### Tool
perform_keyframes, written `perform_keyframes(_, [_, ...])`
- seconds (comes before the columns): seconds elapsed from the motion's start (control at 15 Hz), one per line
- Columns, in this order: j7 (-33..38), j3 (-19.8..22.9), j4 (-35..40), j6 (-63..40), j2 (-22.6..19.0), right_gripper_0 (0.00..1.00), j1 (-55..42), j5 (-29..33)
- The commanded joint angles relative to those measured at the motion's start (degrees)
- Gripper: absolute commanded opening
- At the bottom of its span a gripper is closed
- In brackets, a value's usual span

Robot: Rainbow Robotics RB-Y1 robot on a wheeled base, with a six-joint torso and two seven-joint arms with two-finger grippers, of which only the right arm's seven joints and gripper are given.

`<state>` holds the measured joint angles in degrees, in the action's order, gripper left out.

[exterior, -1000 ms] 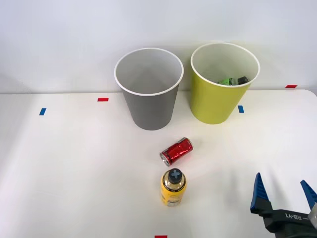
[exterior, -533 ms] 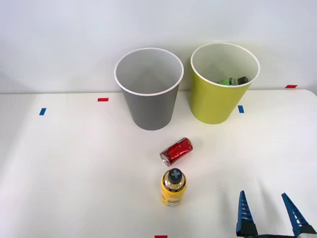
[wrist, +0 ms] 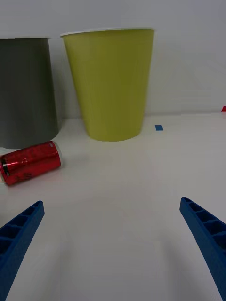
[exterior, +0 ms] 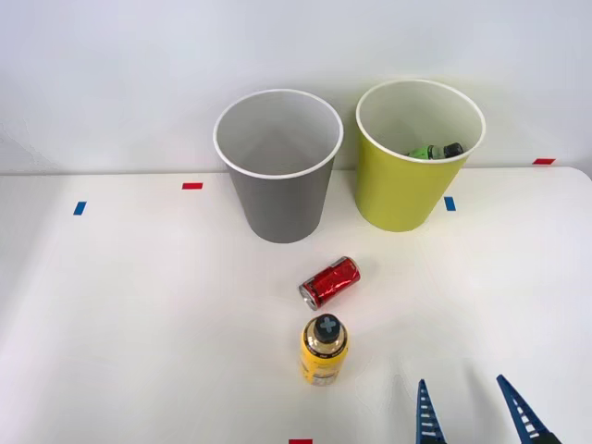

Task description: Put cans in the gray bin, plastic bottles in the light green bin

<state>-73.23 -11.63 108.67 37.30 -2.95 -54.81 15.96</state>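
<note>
Our right gripper (exterior: 472,412) has its fingers apart, near the yellow bottle (exterior: 324,351). If we approach carelessly, a finger may topple it against the red can (exterior: 330,282).

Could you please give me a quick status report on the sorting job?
Right gripper open, empty, low over table. Green bottle in light green bin; red can and yellow bottle on table, gray bin empty. Nothing in the way.

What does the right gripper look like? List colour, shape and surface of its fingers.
The right gripper has two bright blue fingers. Each is a long wedge tapering to a narrow tip, with smooth inner faces, and ribs and hollow gaps through the sides. No cables or markings are visible on them.
</note>
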Motion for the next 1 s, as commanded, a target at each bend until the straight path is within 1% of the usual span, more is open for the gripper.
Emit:
perform_keyframes(0.07, [-0.87,-1.29,-0.04,2.25,0.05,1.0,-1.09,-4.62])
perform_keyframes(0.47, [-3.24,-0.85,-1.97,4.09,-0.13,1.0,0.14,-7.17])
perform_keyframes(1.0, [-4.73,-0.85,-2.06,4.44,-0.31,1.0,-0.21,-7.61])
